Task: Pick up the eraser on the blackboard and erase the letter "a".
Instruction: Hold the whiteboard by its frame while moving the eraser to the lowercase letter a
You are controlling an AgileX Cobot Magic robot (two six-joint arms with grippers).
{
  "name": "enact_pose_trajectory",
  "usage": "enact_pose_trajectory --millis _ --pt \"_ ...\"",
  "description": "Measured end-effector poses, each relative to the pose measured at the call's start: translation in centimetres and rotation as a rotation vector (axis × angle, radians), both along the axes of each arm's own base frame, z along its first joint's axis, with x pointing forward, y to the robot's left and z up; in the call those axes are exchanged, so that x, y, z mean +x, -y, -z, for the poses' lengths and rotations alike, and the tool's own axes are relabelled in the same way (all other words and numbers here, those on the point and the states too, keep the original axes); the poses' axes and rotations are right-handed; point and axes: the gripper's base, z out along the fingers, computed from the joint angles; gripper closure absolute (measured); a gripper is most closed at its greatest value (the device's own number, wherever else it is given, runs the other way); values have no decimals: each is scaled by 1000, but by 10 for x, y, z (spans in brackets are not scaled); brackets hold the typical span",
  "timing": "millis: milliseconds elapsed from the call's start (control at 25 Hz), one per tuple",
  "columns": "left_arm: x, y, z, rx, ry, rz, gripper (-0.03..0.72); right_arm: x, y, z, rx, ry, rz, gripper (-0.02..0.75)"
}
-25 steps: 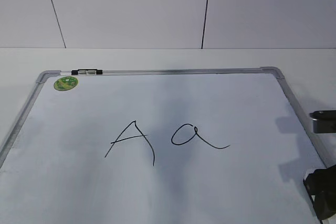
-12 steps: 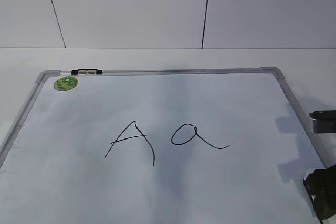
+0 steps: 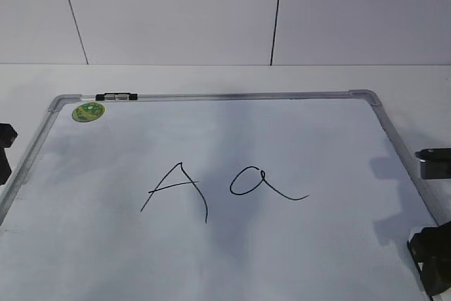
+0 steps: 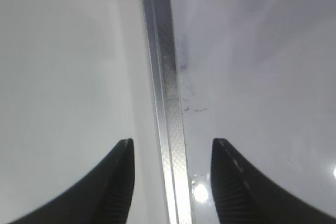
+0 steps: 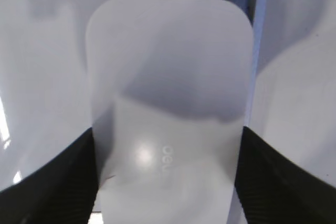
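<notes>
blackboard [image 3: 211, 259] open around letters — magnet [image 3: 88, 111] far-left corner

The blackboard [image 3: 296, 146] is lying flat and filling most of the exterior view; it is a large white board with a grey metal frame and rounded grey corner pieces. The letter "a" [image 3: 262, 183] is sitting just right of the centre of this view, a thin black cursive oval with a long tail running toward the lower right. The eraser [image 5: 168, 108] is filling the middle of the right wrist view: a white oblong block with rounded corners, showing a small grey marking on its top. It is lying beside the frame edge, which is showing at the upper right of that view.
</notes>
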Motion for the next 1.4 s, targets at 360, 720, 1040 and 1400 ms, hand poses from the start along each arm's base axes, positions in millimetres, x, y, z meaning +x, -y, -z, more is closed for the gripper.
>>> enact_pose_trajectory --millis 360,720,1040,1400 --pt "13 0 25 6 -13 -3 367 0 0 0 0 0 1 178" --pt "19 0 39 9 -18 -7 477 0 0 0 0 0 1 178" --pt "21 -1 42 12 -14 -9 480 0 0 0 0 0 1 178" --pt "21 -7 46 11 -23 -21 492 0 0 0 0 0 1 178"
